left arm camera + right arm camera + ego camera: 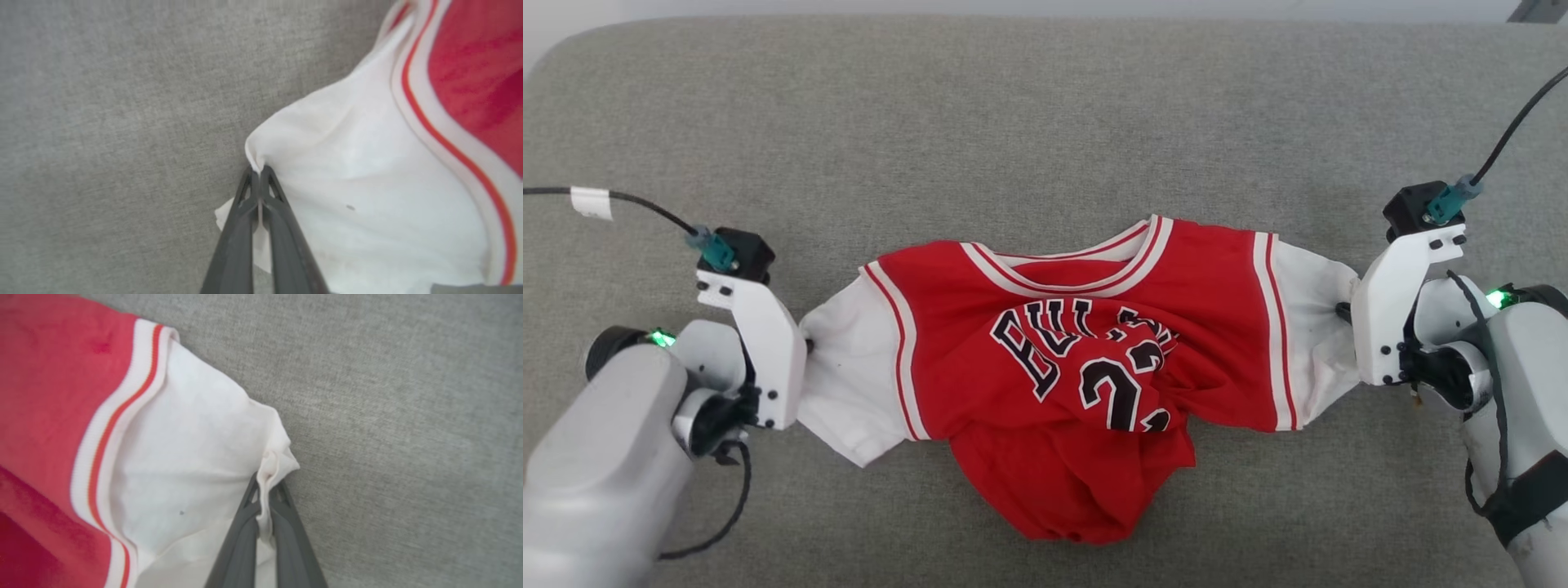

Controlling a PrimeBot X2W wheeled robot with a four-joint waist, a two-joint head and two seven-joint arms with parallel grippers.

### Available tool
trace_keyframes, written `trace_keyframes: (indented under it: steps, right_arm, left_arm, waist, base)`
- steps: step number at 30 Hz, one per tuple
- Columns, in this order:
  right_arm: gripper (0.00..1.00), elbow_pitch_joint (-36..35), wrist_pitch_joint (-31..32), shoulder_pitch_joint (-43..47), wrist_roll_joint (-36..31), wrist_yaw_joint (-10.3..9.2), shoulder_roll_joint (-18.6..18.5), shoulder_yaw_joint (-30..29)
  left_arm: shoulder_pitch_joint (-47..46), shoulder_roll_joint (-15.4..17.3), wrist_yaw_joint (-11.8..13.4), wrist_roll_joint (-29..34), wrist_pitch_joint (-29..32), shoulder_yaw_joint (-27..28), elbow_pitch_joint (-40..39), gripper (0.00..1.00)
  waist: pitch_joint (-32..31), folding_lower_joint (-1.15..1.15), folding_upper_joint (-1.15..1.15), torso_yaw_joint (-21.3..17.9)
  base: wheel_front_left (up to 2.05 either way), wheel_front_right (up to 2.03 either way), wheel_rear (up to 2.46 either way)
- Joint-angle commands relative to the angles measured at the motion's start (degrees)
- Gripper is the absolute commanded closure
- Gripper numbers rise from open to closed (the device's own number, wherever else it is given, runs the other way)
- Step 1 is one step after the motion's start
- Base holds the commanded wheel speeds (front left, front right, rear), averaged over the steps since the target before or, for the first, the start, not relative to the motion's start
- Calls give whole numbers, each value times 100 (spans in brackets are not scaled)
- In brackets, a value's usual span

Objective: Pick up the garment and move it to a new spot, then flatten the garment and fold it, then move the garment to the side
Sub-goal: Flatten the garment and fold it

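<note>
Garment (1045, 367) between left claw (258, 169) and right claw (267, 486)

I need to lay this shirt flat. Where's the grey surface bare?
Widest bare patch: grey surface beyond the garment, from its collar to the far edge. A narrower strip lies below its hem. Crowded at both sleeves, pinched by the left gripper and right gripper.

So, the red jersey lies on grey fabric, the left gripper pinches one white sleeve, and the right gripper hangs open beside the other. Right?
No: the right gripper is shut on the other sleeve, as the right wrist view shows. The rest holds: jersey on grey fabric, left gripper pinching a sleeve.
</note>
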Motion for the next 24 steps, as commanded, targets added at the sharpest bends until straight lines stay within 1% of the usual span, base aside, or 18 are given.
trace_keyframes:
  steps: [1,2,3,10,11,17,20,24]
  right_arm:
    - [100,44,32,63,117,-1,-46,146]
    - [100,-43,22,8,224,-1,-93,172]
    - [100,-261,-39,-123,379,-1,-222,207]
    - [100,-1052,-126,-370,686,-1,-506,158]
    - [100,-1052,-126,-370,686,-1,-506,158]
    - [100,-1628,-65,-550,703,-2,-638,44]
    - [100,-1843,-61,-657,683,-2,-619,-40]
    - [100,-2037,-83,-818,649,-1,-561,-150]
  left_arm:
    - [-128,38,-4,-54,59,4,91,100]
    - [-203,64,-15,-65,91,14,77,100]
    - [-366,117,-25,-75,156,45,51,100]
    - [-1009,406,-73,-59,506,147,-294,100]
    - [-1009,406,-73,-59,506,147,-294,100]
    - [-1571,613,-51,-46,792,265,-591,100]
    - [-1824,662,-22,-58,864,328,-690,100]
    - [-2146,711,-46,-20,932,361,-756,100]
  waist:
    - [-51,0,0,-7]
    - [-81,0,0,-12]
    - [-144,0,0,-37]
    - [-441,0,0,-140]
    - [-441,0,0,-140]
    - [-701,0,0,-213]
    - [-874,0,0,-246]
    - [-1096,0,0,-268]
  base:
    - [0,0,0]
    - [0,0,0]
    - [0,0,0]
    - [0,0,0]
    - [0,0,0]
    - [0,0,0]
    - [0,0,0]
    - [0,0,0]
